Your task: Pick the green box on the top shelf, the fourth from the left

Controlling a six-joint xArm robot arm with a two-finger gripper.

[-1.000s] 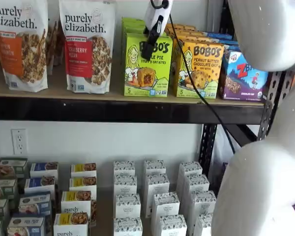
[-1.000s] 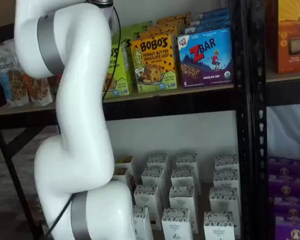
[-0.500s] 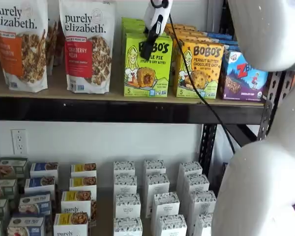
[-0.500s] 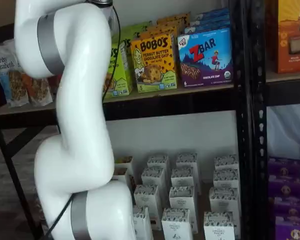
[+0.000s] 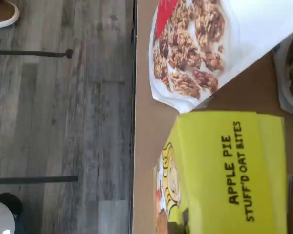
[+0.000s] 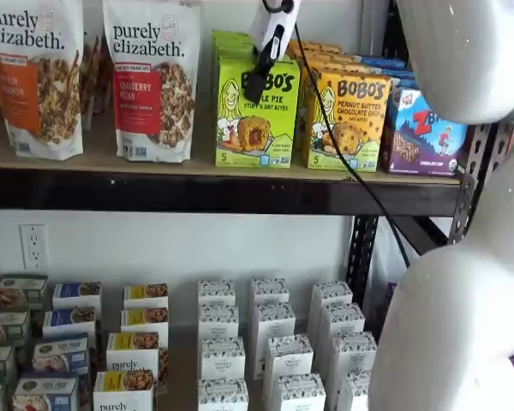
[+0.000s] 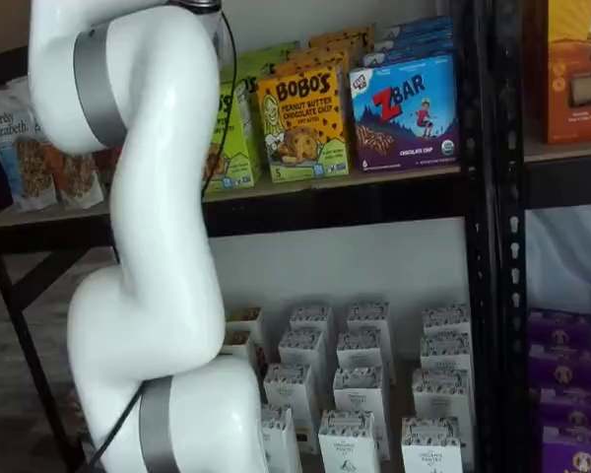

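The green box [image 6: 257, 128] stands upright at the front of its row on the top shelf [image 6: 103, 158], between a granola bag and a yellow-orange Bobo's box. My gripper [image 6: 254, 90] hangs from the view's top edge, its black fingers in front of the box's upper face. They show side-on with no clear gap, so I cannot tell if they are open. The wrist view shows the box's lime-green top [image 5: 229, 170], marked "Apple Pie Stuff'd Oat Bites", close below the camera. In a shelf view the box [image 7: 238, 138] is partly hidden behind my arm, and the gripper is hidden there.
Purely Elizabeth granola bags [image 6: 152, 81] stand left of the green box. A yellow-orange Bobo's box [image 6: 349, 120] and a Zbar box [image 6: 424, 133] stand to its right. Several small boxes [image 6: 265, 342] fill the brown lower surface. My white arm [image 7: 158, 246] blocks much of both shelf views.
The gripper's black fingers have crept slightly up and left against the green box's front. The box has also shifted slightly left. Nothing else has moved.
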